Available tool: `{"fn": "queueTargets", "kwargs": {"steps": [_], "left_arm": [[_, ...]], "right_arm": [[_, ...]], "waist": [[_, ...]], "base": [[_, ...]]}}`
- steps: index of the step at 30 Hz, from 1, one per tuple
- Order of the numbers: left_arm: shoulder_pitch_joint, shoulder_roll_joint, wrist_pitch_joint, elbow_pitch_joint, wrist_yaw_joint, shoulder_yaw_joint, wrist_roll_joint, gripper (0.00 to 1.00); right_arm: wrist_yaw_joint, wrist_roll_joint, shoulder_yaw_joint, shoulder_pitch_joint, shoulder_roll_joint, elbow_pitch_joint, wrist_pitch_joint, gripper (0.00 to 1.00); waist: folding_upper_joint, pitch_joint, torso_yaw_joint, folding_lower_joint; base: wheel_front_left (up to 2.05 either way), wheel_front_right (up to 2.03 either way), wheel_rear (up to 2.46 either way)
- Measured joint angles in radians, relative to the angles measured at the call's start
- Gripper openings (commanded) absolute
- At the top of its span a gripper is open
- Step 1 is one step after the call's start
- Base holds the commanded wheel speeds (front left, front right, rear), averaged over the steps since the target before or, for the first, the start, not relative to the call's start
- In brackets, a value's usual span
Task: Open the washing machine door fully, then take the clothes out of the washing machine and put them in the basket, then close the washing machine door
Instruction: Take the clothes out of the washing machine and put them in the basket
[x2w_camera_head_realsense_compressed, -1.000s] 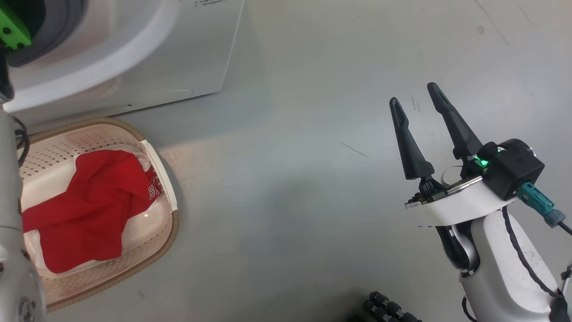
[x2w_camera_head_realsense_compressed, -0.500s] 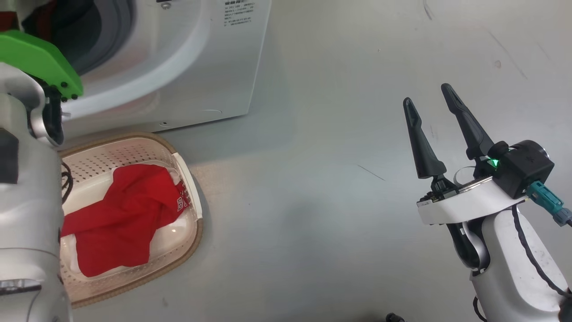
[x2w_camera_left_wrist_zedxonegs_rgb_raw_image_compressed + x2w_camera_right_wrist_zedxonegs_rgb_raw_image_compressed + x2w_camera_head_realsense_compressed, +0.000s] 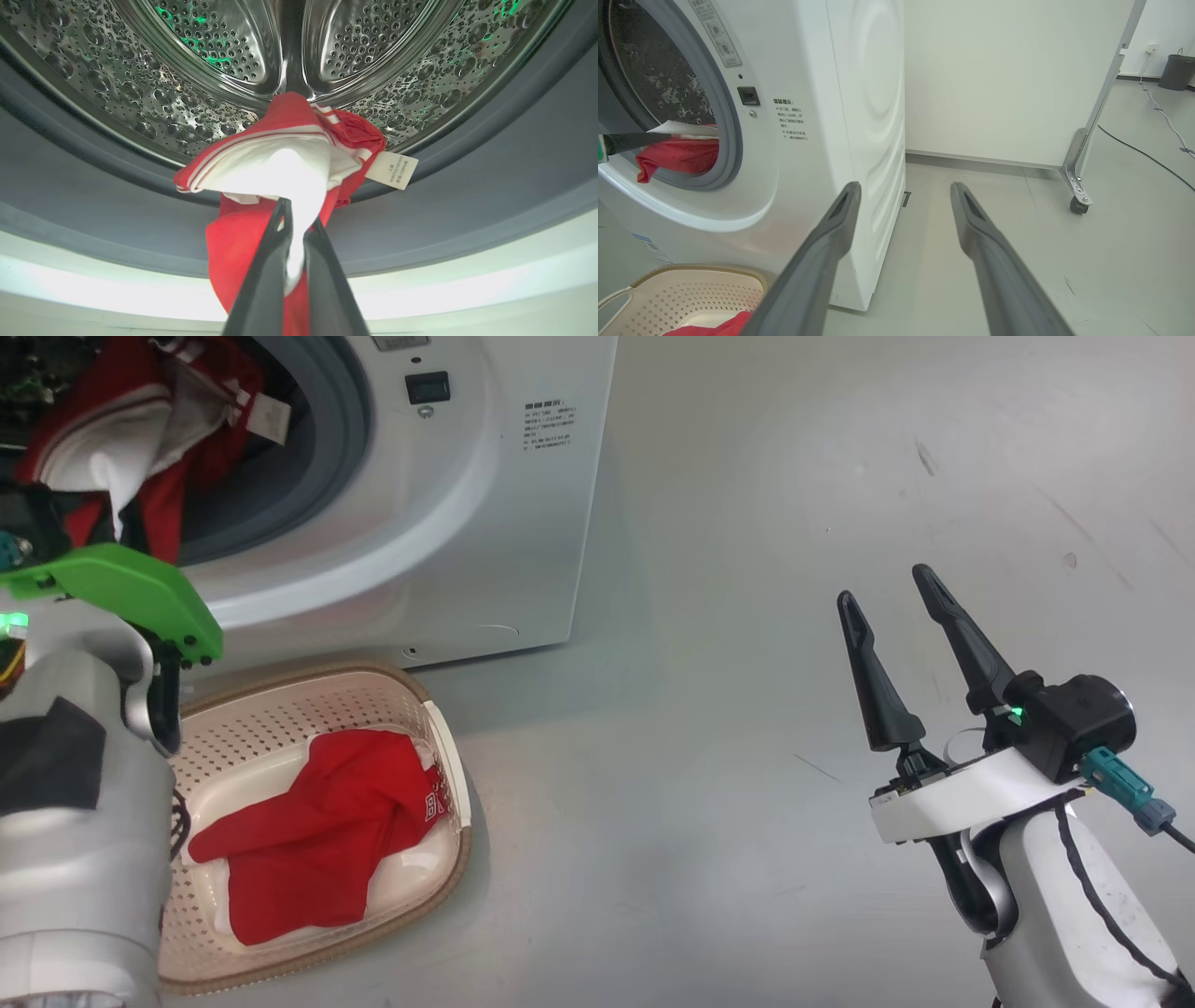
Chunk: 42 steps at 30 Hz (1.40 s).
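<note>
In the left wrist view my left gripper (image 3: 295,215) is shut on a red and white garment (image 3: 289,158) that hangs over the grey gasket at the mouth of the steel drum (image 3: 210,56). From the head, the same piece of the clothes (image 3: 121,439) shows at the washing machine (image 3: 485,504) opening, above my left arm's green plate (image 3: 121,588). A second red garment (image 3: 317,831) lies in the cream basket (image 3: 457,840) on the floor in front of the washer. My right gripper (image 3: 882,586) is open and empty, off to the right over the floor. The washing machine door is out of view.
Grey floor (image 3: 700,803) stretches right of the washer and basket. In the right wrist view a white wall panel stands on a metal leg with a caster (image 3: 1078,186). A white cable (image 3: 1148,156) runs across the floor toward a dark bin (image 3: 1176,70).
The head camera has swung up and left, so the whole picture shifted and the drum opening with the held garment came into view. The right gripper stays open.
</note>
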<state>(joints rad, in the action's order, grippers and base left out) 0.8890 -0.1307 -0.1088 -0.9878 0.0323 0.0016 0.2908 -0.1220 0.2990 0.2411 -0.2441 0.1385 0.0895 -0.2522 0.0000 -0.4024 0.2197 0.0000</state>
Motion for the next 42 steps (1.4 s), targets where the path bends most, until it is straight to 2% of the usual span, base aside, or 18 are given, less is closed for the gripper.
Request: {"fn": "queueTargets", "kwargs": {"steps": [9, 23, 29, 42], "left_arm": [[-0.118, 0.035, -0.103, -0.006, 0.036, -0.018, 0.0, 0.0], [-0.281, 0.063, -0.14, 0.046, 0.054, -0.033, 0.0, 0.0], [-0.324, 0.075, -0.14, 0.131, 0.056, -0.031, 0.0, 0.0], [-0.398, 0.084, -0.14, 0.443, 0.057, 0.001, -0.003, 0.0]], "right_arm": [[0.0, 0.0, -0.003, 0.052, -0.001, 0.023, 0.0, 1.0], [0.0, -0.003, -0.014, 0.131, -0.001, 0.038, 0.0, 1.0], [0.0, -0.003, -0.019, 0.154, -0.002, 0.037, 0.0, 1.0], [0.0, -0.004, -0.033, 0.174, -0.011, 0.024, 0.0, 1.0]], "waist": [[0.0, 0.094, -0.022, 0.0], [0.0, 0.244, -0.061, -0.0001], [0.0, 0.286, -0.084, 0.0], [0.0, 0.311, -0.109, -0.0001]], "base": [[0.0, 0.0, 0.0], [0.0, 0.0, 0.0], [0.0, 0.0, 0.0], [0.0, 0.0, 0.0]]}}
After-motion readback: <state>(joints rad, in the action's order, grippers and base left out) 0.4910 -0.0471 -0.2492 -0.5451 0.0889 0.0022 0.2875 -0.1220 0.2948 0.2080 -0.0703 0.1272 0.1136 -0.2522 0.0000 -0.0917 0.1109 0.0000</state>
